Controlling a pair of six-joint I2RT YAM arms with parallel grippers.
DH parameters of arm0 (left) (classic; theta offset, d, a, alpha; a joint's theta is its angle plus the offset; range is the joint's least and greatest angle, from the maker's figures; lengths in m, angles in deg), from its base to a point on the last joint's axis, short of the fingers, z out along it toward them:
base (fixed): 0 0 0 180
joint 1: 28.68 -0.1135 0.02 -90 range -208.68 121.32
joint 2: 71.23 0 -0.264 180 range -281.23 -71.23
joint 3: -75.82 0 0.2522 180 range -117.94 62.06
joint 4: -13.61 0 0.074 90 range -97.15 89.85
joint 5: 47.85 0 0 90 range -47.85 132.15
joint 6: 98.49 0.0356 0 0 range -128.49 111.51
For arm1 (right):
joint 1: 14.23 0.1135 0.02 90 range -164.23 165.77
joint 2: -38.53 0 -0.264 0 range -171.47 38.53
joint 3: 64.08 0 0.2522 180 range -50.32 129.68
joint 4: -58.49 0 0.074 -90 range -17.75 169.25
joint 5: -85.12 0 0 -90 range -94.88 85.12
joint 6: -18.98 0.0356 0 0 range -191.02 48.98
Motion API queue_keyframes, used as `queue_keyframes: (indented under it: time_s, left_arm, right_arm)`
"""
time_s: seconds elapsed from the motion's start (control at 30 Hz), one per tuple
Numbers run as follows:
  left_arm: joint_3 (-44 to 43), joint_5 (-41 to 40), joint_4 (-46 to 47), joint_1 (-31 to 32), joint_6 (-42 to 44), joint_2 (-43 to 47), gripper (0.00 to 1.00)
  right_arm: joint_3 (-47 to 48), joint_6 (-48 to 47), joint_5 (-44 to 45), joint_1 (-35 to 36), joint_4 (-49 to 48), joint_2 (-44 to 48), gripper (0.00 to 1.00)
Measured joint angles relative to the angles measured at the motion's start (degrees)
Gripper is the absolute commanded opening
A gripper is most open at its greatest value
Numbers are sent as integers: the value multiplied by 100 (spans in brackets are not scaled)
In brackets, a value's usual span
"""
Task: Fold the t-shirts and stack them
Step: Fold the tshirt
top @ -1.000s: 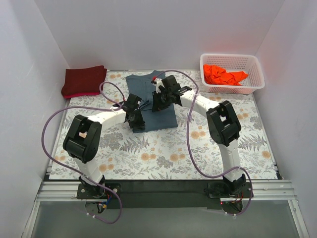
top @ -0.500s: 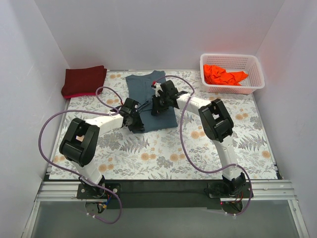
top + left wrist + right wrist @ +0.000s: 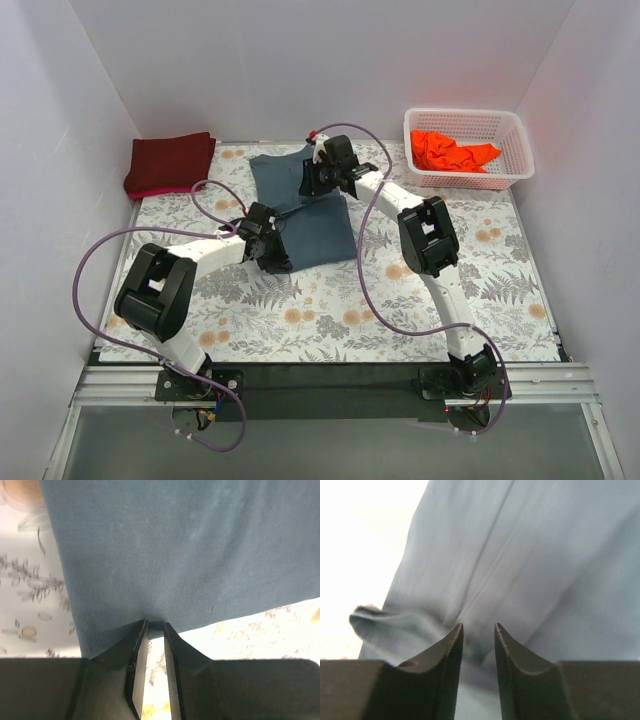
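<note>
I open the right gripper and hold the left gripper (image 3: 154, 630) clamped on the blue-grey t-shirt (image 3: 312, 228), where uneven travel may pull the thinly pinched edge free.

Table (image 3: 330, 310): white cover printed with grey ferns and orange flowers, filling the floor of the cell. White plastic lattice basket (image 3: 468, 181) sits on it at the 1 o'clock corner, near the right wall (image 3: 590, 200), long side across. Plain white back wall (image 3: 320, 70) at 12, left wall (image 3: 50, 200) at 9. Black strip (image 3: 330, 375) along the table's 6 o'clock edge, then a silver metal rail (image 3: 330, 398) just past it.
</note>
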Motion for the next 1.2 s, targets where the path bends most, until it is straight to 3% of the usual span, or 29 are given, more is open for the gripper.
queue_keyframes:
  time_s: [0.27,0.47,0.63,0.97,1.2]
  left_arm:
    - [356,164,-470,9,-48,470,21]
    - [214,42,-1128,17,-160,839,23]
    - [-466,-146,-1191,-59,-129,892,21]
    - [-1781,-426,-1014,-234,197,-907,15]
    - [-3403,-468,-1294,-815,393,-2271,20]
  right_arm:
    - [190,9,-9,-407,-170,131,43]
    - [-1360,-4,-520,-520,-79,1300,42]
    - [-2824,-66,-944,-461,-160,2629,41]
    - [-5184,-116,-1248,-428,-127,4404,41]
    - [-5615,-96,-1290,-428,-125,4828,41]
